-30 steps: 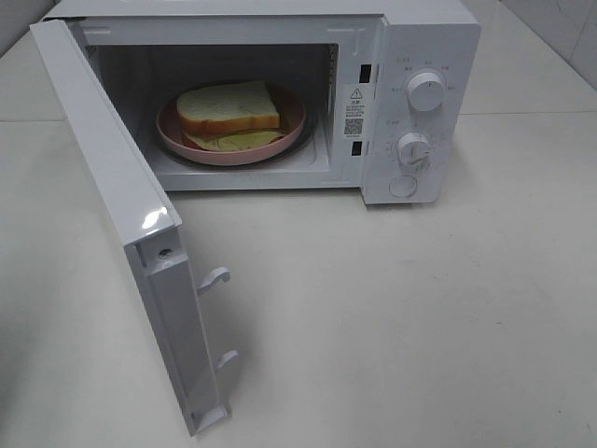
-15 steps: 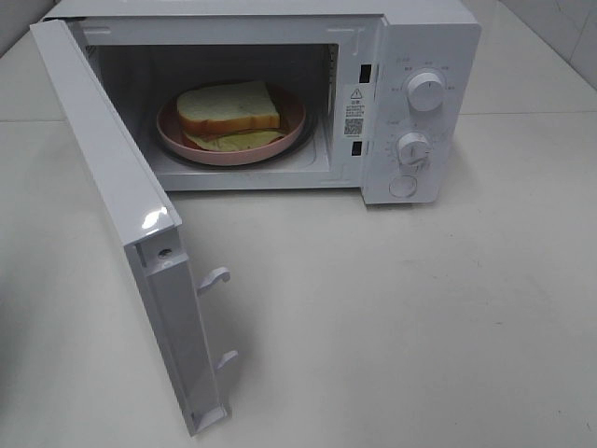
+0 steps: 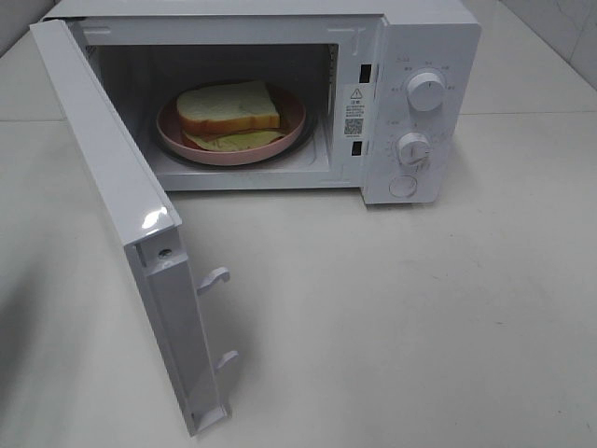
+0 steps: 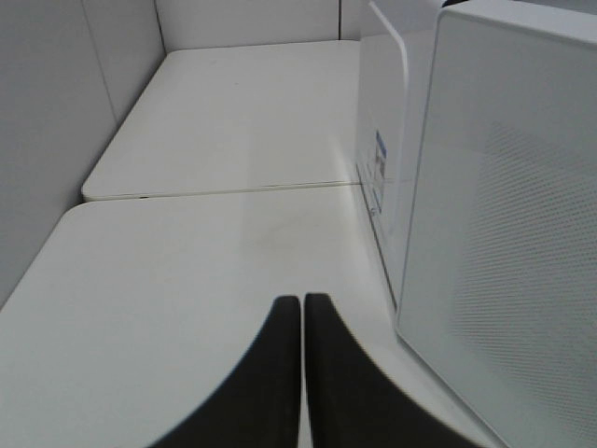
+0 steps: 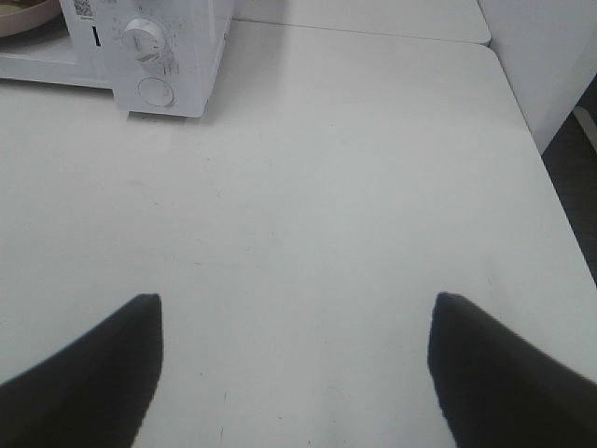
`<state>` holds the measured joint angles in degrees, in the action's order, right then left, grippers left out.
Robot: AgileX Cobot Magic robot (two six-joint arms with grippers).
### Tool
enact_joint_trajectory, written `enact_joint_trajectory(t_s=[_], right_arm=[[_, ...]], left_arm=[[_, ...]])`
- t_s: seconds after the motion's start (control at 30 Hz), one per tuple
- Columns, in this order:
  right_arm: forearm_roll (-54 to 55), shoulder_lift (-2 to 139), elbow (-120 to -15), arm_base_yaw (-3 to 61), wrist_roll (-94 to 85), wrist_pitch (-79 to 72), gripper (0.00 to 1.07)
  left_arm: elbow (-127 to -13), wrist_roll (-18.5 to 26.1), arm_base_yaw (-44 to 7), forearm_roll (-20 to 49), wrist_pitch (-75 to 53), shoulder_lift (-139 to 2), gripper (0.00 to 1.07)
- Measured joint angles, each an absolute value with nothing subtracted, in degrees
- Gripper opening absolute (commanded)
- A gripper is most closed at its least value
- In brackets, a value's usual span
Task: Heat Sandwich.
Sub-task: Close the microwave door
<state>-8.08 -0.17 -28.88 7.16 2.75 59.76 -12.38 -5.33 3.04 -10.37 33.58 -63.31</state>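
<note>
The sandwich (image 3: 229,112), thick white bread with tan crust and a pale yellow-green layer, lies on a round pink plate (image 3: 291,109) inside the open white microwave (image 3: 424,37). The microwave door (image 3: 121,210) swings wide open to the front left. Neither arm shows in the high view. My left gripper (image 4: 302,304) is shut and empty, well above the table beside the outer face of the open door (image 4: 504,233). My right gripper (image 5: 295,313) is open and empty above bare table, well to the right of the microwave's control panel (image 5: 154,51).
The microwave has two dials (image 3: 426,91) and a round button (image 3: 403,186) on its right panel. Two latch hooks (image 3: 214,278) stick out of the door's edge. White walls (image 4: 56,131) stand to the left and the table's right edge (image 5: 550,187) drops away.
</note>
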Motion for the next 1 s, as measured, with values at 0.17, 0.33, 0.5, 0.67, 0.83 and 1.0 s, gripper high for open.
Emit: enact_joint_trajectory(t_s=[0.17,0.33,0.5,0.67,0.83,1.0], right_arm=[[-8.1,-0.2,-28.9,7.2,2.8,59.8,0.76],[-8.1,-0.2,-28.9,7.2,2.8,59.8,0.76],[-8.1,-0.2,-28.9,7.2,2.8,59.8,0.76],[-8.1,-0.2,-28.9,7.2,2.8,59.8,0.76],[-8.1,-0.2,-28.9,7.2,2.8,59.8,0.76],[-8.1,-0.2,-28.9,7.2,2.8,59.8,0.76]], left_arm=[[-12.4,-9.7,3.0,-14.7,37.7,-66.5,0.00],[-12.4,-13.8,3.0,-22.0,43.6,-70.4,0.00],[-13.8,-16.7,1.4,-27.4,47.6,-75.0,0.00],[-15.0,-14.4,-3.8,-27.4,48.4,-77.8,0.00],[-15.1,-12.2,-9.1,-24.2,48.6,-80.7,0.00],[-15.2,-9.9,-13.6,-19.7,50.0,-83.4,0.00]])
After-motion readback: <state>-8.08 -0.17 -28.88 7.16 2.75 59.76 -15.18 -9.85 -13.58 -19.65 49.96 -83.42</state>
